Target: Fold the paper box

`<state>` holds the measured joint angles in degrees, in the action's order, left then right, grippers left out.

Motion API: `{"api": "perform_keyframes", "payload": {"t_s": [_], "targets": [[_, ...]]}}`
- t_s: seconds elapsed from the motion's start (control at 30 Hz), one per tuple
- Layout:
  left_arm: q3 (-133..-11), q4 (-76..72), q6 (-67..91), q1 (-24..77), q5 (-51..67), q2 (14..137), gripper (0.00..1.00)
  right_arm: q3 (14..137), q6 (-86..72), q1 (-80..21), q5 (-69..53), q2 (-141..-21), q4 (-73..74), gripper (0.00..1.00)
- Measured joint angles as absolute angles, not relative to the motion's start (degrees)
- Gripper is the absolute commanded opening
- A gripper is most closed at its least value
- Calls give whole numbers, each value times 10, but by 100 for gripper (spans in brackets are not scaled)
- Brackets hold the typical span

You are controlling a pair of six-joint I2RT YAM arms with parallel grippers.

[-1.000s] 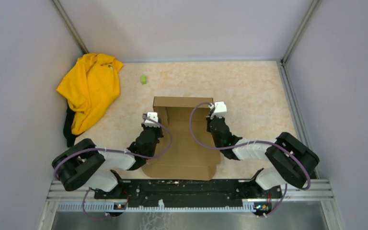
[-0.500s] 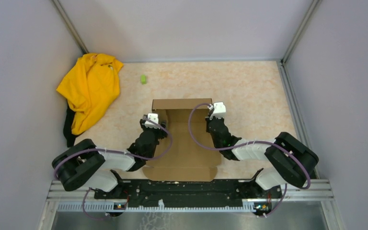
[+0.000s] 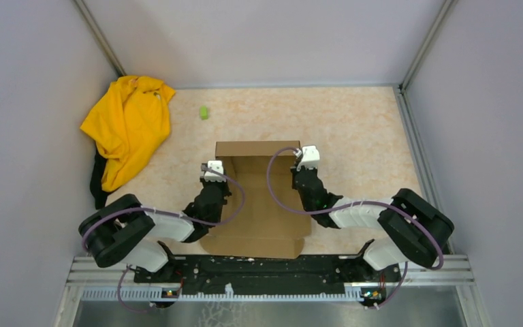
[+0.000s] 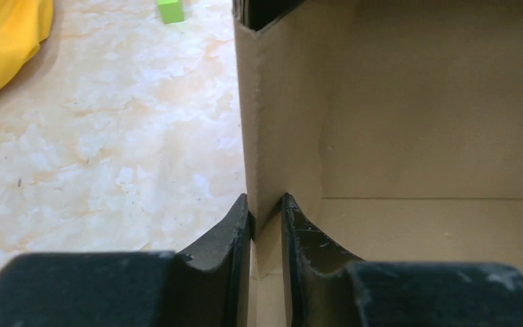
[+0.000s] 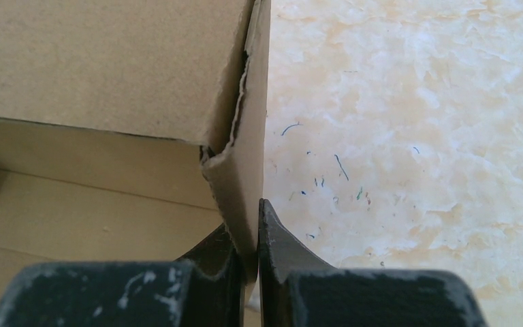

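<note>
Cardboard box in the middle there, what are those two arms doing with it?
Two robot arms are folding a paper box. The left tool pinches its upright left wall, and the right tool pinches its right wall. The far wall stands up; the near flap lies flat. A yellow cloth lies aside.

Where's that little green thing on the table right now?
From above, the small green block lies on the far-left tabletop, beyond the paper box and right of the yellow garment, touching neither.

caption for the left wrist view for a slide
Left gripper pinching an upright side wall of the paper box, small green block on the table beyond.
</note>
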<state>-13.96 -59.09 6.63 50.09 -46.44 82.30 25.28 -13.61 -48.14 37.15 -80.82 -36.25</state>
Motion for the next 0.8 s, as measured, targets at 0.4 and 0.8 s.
{"api": "perform_keyframes", "payload": {"t_s": [0.4,0.8], "targets": [[-172,-553,78,505,-519,832,57,265,-166,-490,382,-788,-300,0],[-179,-564,91,505,-522,866,40,271,-166,-504,382,-788,-287,0]]}}
